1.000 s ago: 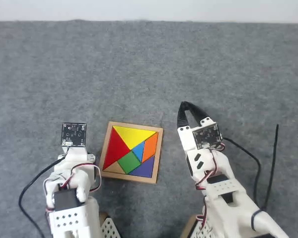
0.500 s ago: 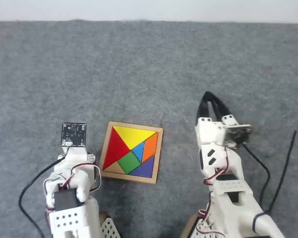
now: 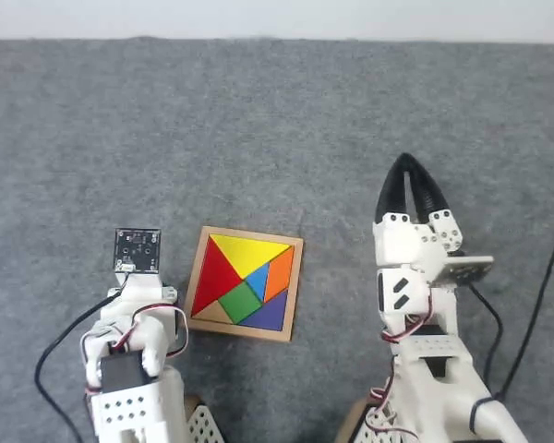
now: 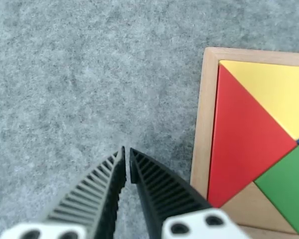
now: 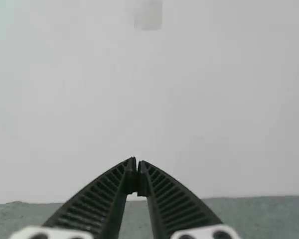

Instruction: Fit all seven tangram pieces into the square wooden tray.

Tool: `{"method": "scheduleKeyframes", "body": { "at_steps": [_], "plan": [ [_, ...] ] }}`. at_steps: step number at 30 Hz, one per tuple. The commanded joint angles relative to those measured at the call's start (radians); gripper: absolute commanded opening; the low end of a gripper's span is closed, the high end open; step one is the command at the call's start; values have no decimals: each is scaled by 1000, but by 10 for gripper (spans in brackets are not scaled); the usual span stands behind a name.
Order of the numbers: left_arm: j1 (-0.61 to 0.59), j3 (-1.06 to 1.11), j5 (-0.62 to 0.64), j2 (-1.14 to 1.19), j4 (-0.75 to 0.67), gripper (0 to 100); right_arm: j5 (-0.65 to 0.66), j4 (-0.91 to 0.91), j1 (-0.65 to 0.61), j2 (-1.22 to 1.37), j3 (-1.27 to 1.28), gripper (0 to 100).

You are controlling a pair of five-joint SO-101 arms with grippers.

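Square wooden tray [image 3: 255, 235] — lies flat on the grey table cover [image 3: 258, 120], between the two arms and nearer the left one.

Contents: yellow triangle [image 3: 249, 251], red triangle [image 3: 214, 277], orange piece [image 3: 279, 272], small blue triangle [image 3: 257, 280], green square [image 3: 241, 301] and purple triangle [image 3: 270, 314], all flush inside the rim with closed seams. A tan triangle [image 3: 212, 312] fills the last corner. Whether it is a plain wood piece or bare tray floor cannot be told.

Loose pieces: none lie on the cover around the tray.

Left gripper [image 4: 127, 149]: pincer pressed together with nothing in it, low over the cover just beside the tray's rim on the red triangle's side, not touching it.

Right gripper [image 3: 406, 164]: pincer likewise pressed together and empty, well apart from the tray and aimed away from it toward the pale wall.

Progress, as a judgement: the square reads as filled — if the tan corner is a piece, all seven are seated and nothing is left to place. If it is a gap, one small triangle is wanting.
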Motion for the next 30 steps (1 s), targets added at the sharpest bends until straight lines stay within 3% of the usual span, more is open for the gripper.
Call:
{"method": "scheduleKeyframes", "body": {
  "at_steps": [1, 10, 18, 25, 30],
  "plan": [
    [-6, -12, -5, -11, 3, 12, 51, -85, 18, -33, 20, 10],
    [-6, -12, -5, -11, 3, 12, 51, -618, 70, -33, 18, 10],
    [-6, -12, -5, -11, 3, 12, 43, -621, 42, -196, 20, 129],
    [-6, -12, -5, -11, 3, 12, 51, -607, 51, -504, 31, 14],
    [-6, -12, -5, -11, 3, 12, 51, -607, 51, -694, 43, 6]
  ]
}}
